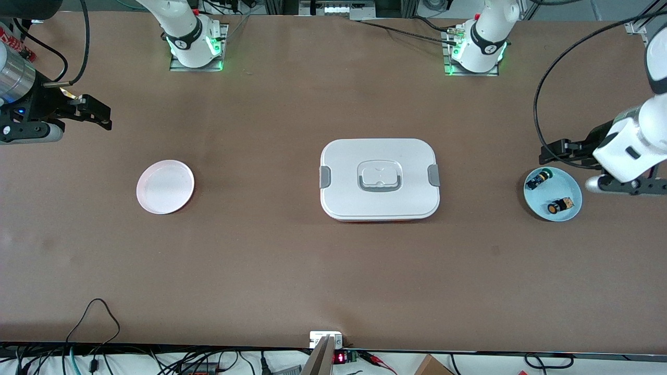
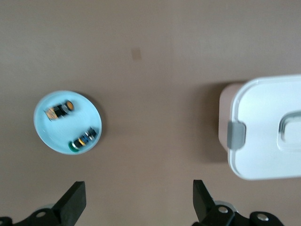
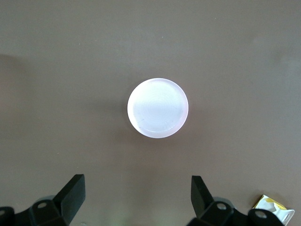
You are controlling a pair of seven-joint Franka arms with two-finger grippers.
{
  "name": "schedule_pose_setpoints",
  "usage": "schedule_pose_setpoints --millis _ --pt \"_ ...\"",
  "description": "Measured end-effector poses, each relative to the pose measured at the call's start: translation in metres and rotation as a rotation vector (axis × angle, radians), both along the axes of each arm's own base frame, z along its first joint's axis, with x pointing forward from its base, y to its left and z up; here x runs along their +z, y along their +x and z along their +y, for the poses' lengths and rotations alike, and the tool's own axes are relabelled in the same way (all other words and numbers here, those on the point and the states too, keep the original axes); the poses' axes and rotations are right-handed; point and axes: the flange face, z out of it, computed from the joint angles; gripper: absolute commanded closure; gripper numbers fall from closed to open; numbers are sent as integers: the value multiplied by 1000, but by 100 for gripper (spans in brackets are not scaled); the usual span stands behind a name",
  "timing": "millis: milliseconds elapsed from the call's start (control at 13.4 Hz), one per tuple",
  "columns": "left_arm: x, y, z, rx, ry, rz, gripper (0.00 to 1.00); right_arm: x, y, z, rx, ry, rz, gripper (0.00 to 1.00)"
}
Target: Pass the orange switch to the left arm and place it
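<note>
The orange switch (image 1: pixel 560 205) lies in a pale blue dish (image 1: pixel 565 182) at the left arm's end of the table, beside a black switch with a green-blue cap (image 1: pixel 538 179). My left gripper (image 1: pixel 547 153) hangs open and empty in the air over the table just beside the dish. In the left wrist view the orange switch (image 2: pixel 60 110) and the dish (image 2: pixel 51 134) lie ahead of the open left gripper (image 2: pixel 139 197). The white box (image 1: pixel 380 178) stands at the table's middle. My right gripper (image 1: pixel 104 117) is open and empty, up in the air at the right arm's end.
An empty pale pink plate (image 1: pixel 165 186) lies between the box and the right arm's end, and shows in the right wrist view (image 3: pixel 157 108) ahead of the right gripper (image 3: pixel 138 195). The box's corner and grey latch (image 2: pixel 236 134) show in the left wrist view.
</note>
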Motion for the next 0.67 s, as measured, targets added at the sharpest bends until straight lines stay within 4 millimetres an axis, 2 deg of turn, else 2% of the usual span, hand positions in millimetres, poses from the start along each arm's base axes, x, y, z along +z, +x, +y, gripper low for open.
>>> schedule_pose_setpoints --millis 149,298,669 --pt "12 -13 2 -5 14 -66 0 -1 -2 0 -1 -1 13 0" --pt "14 -21 0 -11 17 -83 0 -1 -3 0 -2 -2 20 0" --pt "13 -23 -6 -27 16 -82 0 -2 -6 -1 -5 -3 43 0"
